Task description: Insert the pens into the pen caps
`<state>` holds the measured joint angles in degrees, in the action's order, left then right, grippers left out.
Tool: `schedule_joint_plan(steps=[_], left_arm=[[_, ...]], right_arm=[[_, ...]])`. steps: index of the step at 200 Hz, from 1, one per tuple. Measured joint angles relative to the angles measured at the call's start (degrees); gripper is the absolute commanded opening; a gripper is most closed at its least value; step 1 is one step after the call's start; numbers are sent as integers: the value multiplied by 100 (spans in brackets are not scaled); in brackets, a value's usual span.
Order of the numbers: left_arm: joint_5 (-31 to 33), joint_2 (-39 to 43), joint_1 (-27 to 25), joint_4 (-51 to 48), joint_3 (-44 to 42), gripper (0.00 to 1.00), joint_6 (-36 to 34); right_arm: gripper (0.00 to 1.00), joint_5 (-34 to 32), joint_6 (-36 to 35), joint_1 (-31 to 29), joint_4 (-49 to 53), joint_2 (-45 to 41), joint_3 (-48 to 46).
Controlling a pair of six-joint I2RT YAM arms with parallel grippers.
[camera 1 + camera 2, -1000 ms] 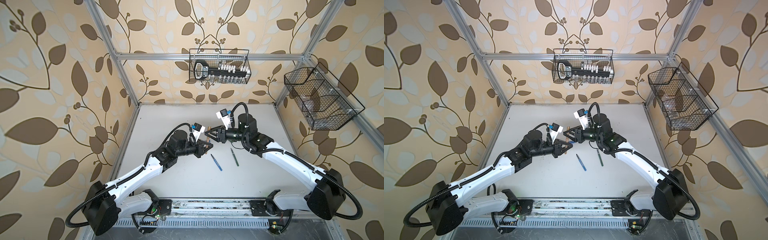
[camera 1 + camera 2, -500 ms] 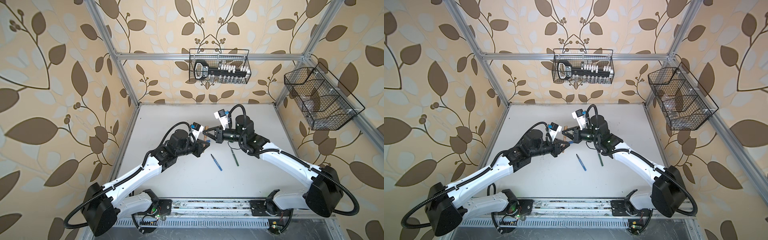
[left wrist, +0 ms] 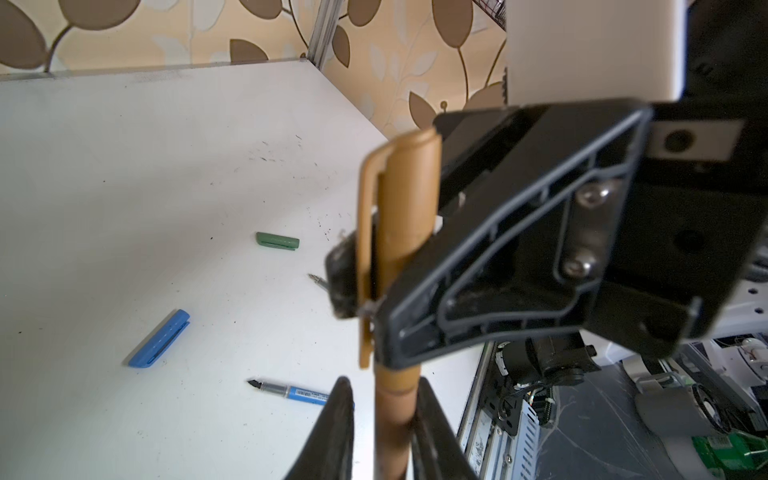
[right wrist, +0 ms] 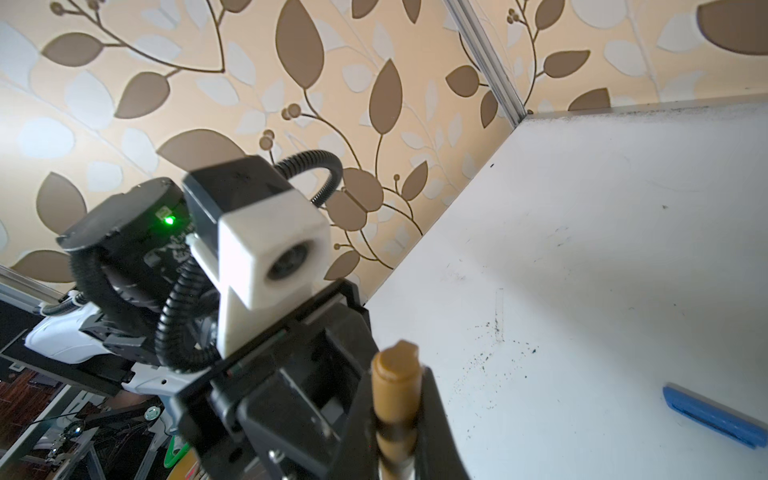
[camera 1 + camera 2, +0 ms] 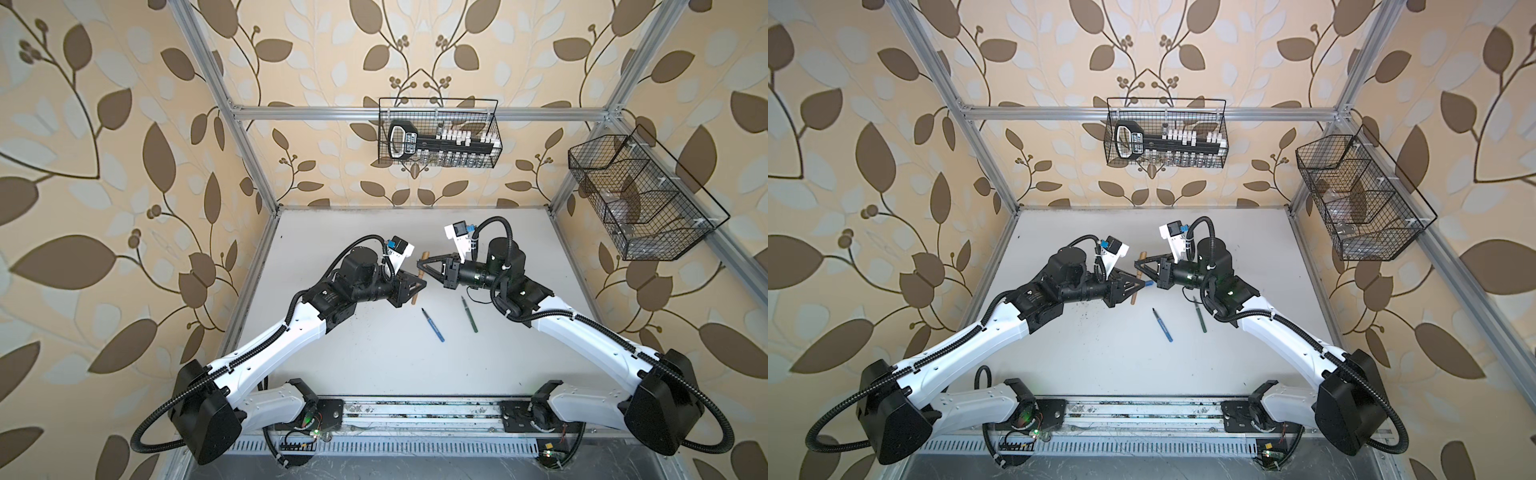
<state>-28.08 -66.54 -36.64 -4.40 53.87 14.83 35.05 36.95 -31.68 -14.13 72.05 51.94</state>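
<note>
Arms reach inward, tips nearly meeting; right gripper [image 5: 420, 265] clamped, left gripper [image 5: 422, 286] slightly parted

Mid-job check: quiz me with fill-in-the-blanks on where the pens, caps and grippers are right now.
1. The right gripper is shut on the short tan-brown plastic pen cap, fitted on the slim felt-tip pen with the ____ barrel.
2. ____ uncapped pens lie on the white table: a slim blue felt-tip pen and a slim dark green felt-tip pen.
3. Loose on the table lie a short green plastic cap and a short ____ plastic cap.

Missing words: tan-brown; two; blue.
</note>
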Motion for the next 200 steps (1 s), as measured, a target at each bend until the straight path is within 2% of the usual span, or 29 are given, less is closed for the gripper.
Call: schedule_joint_plan(steps=[48, 110, 124, 150, 183, 200], left_arm=[[-297, 20, 33, 376, -437, 36, 339], [-306, 26, 26, 376, -629, 34, 400], [-302, 39, 26, 378, -629, 28, 417], [-317, 59, 26, 402, -629, 10, 437], [-258, 59, 24, 420, -629, 0, 487], [-229, 59, 22, 420, -621, 0, 485]], right_arm=[[0, 170, 205, 63, -107, 90, -22], [0, 269, 267, 70, -160, 236, -22], [0, 293, 269, 68, -157, 273, -22], [0, 275, 264, 61, -157, 286, -22], [0, 280, 269, 57, -157, 286, -22], [0, 256, 271, 50, -160, 286, -22]])
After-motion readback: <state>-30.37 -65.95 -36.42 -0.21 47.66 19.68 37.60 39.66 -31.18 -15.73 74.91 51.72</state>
